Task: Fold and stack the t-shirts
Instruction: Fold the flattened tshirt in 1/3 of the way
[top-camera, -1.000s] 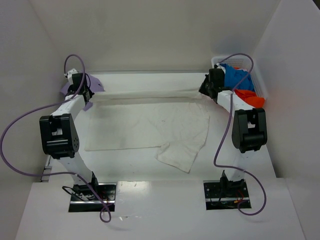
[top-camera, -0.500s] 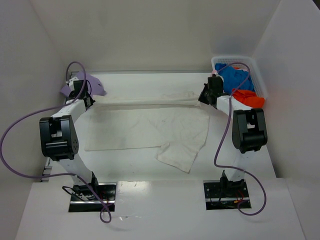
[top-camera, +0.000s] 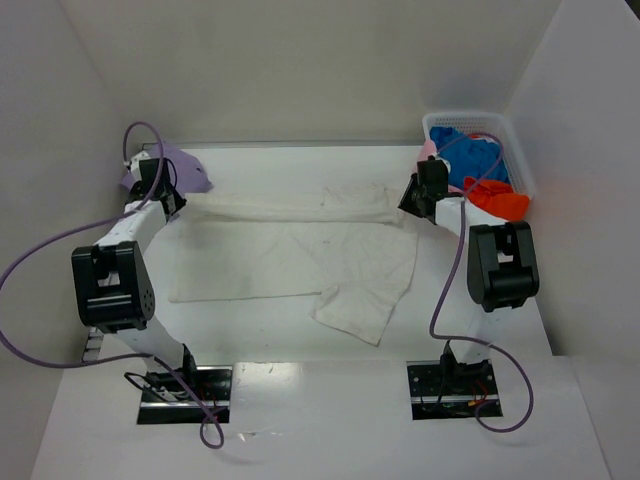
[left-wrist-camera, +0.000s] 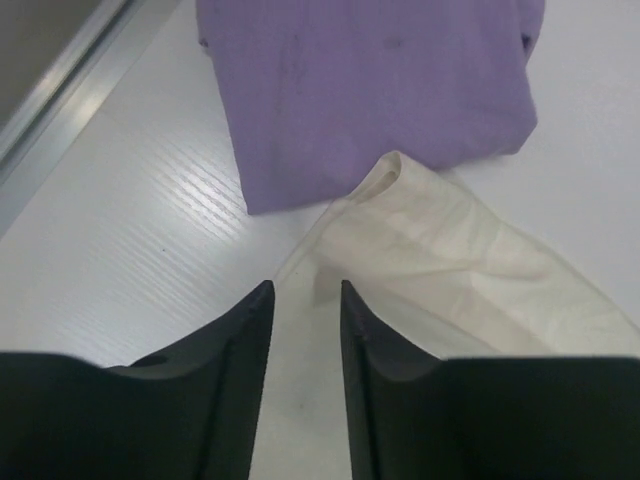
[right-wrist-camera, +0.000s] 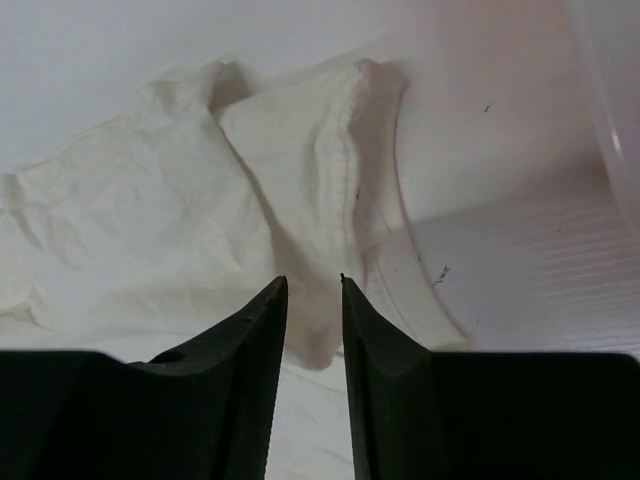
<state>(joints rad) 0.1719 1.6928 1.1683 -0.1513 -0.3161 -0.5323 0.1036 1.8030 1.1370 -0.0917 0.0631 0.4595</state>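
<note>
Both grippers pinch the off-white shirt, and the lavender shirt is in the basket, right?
No. The lavender shirt lies on the table at far left, by the left gripper, not in the basket; the top view shows it. The right gripper and the left are letting go of the off-white shirt.

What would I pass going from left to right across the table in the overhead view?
lavender t-shirt → off-white t-shirt → right gripper → white mesh basket, holding a blue t-shirt and an orange-red t-shirt
</note>
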